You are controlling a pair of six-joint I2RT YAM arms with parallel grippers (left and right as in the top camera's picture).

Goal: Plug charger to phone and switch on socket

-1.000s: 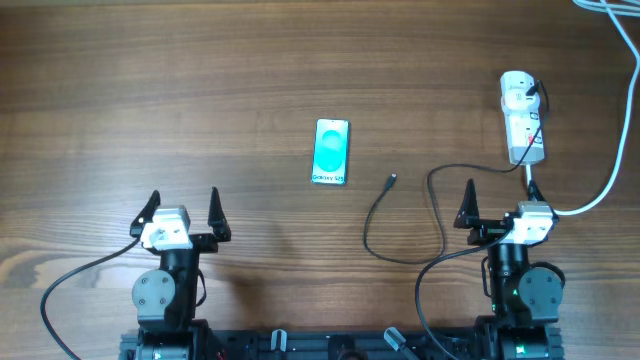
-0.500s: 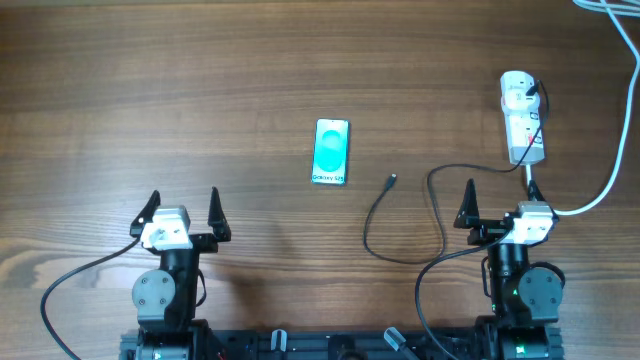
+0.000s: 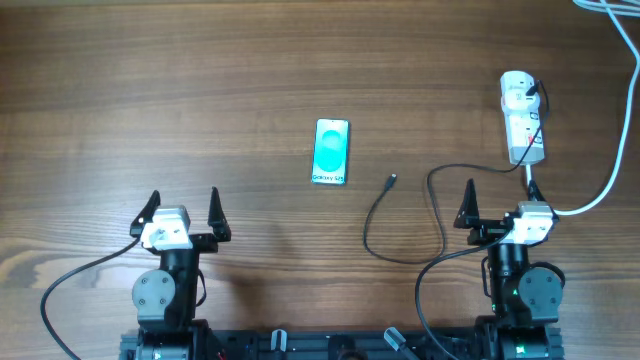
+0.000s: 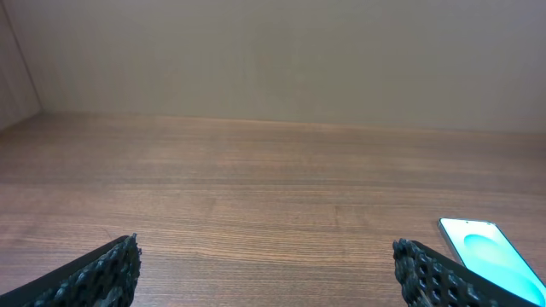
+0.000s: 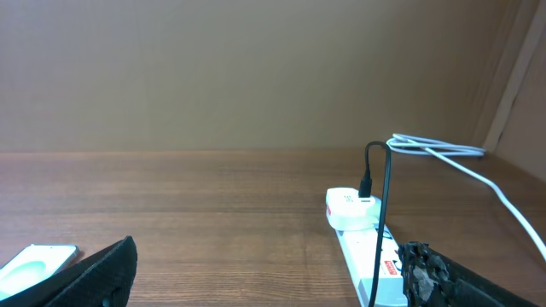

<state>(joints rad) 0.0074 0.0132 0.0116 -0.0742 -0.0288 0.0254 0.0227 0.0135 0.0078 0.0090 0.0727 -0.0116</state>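
The phone lies flat mid-table, cyan screen up, white band at its near end; it also shows in the left wrist view and right wrist view. The charger cable loops from the socket to its connector tip, which lies on the wood right of the phone. The white socket lies at the far right, with a white plug and black lead in it. My left gripper is open and empty, near and left of the phone. My right gripper is open and empty, just near the socket.
A thick white lead runs from the socket round the right arm and off the far right corner. Thick black robot cables trail at the near edge. A plain wall stands behind the table.
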